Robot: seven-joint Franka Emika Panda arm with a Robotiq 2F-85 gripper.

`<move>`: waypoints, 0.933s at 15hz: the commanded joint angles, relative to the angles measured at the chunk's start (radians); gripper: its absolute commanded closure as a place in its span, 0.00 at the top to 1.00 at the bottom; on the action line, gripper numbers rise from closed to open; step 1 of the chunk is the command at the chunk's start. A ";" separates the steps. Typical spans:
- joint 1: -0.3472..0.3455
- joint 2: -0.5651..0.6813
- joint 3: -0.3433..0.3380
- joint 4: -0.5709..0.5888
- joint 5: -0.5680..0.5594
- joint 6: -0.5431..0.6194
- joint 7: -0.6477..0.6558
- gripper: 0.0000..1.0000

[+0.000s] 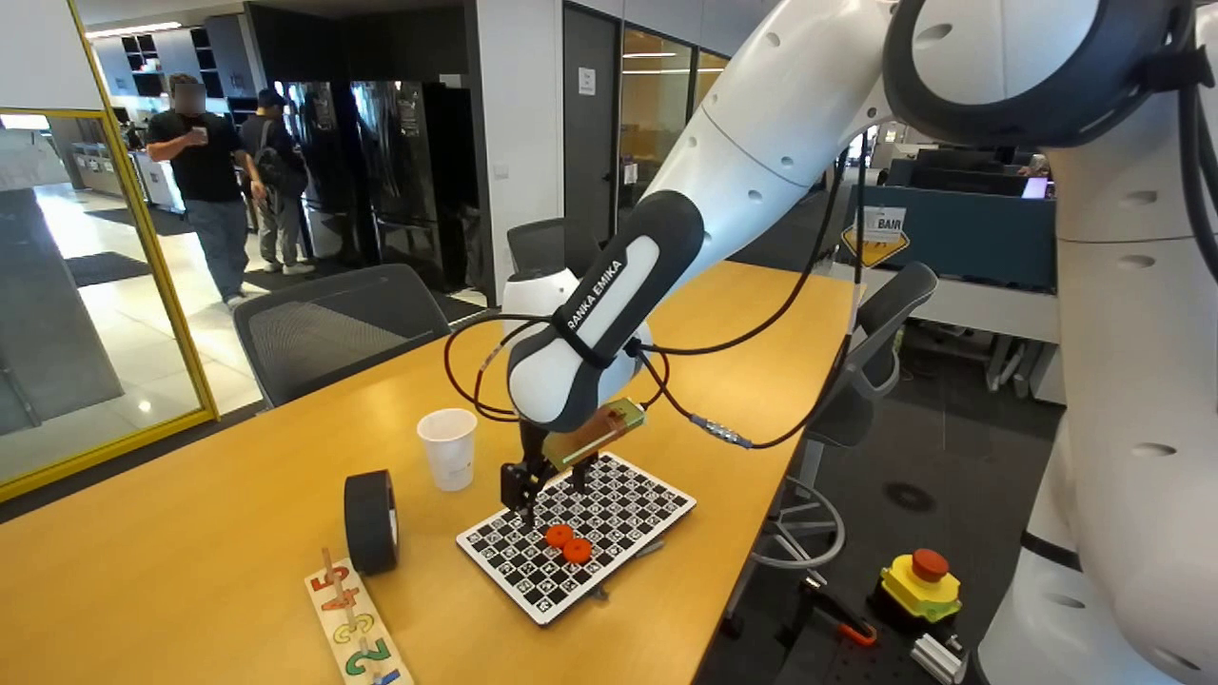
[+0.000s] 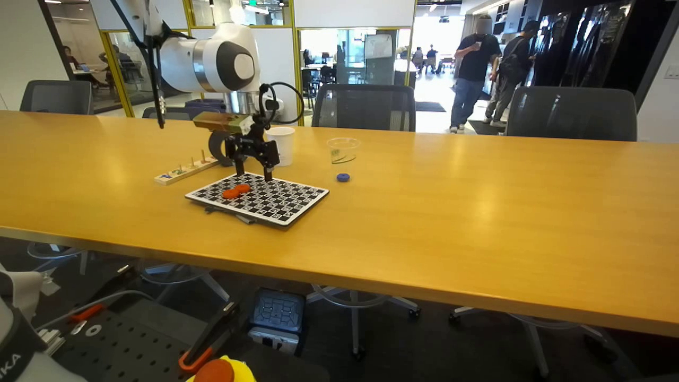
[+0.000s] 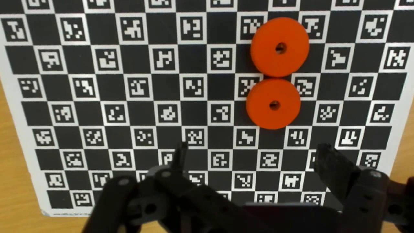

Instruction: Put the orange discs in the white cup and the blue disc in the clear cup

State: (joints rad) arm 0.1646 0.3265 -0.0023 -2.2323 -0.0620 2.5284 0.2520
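Two orange discs, a far one (image 3: 280,63) and a near one (image 3: 274,118), lie edge to edge on the black-and-white patterned board; they also show in both exterior views (image 1: 577,550) (image 2: 231,194). My gripper (image 3: 254,147) is open and empty above the board, fingers apart, beside the discs and not around them (image 1: 554,506) (image 2: 254,176). The white cup (image 1: 447,452) stands upright on the table beyond the board, partly behind the gripper in an exterior view (image 2: 284,146). The clear cup (image 2: 344,152) stands upright with the blue disc (image 2: 343,178) on the table just in front of it.
The patterned board (image 1: 623,495) lies on the table with grey bits showing under its edge. A black roll (image 1: 369,523) stands near the white cup. A wooden number board with pegs (image 1: 357,623) lies beside the roll. Cables hang from the arm. Chairs surround the table.
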 commanded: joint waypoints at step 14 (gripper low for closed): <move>-0.088 -0.013 0.105 -0.073 0.134 0.080 -0.247 1.00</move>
State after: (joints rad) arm 0.0988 0.3267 0.0778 -2.2889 0.0326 2.5807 0.0540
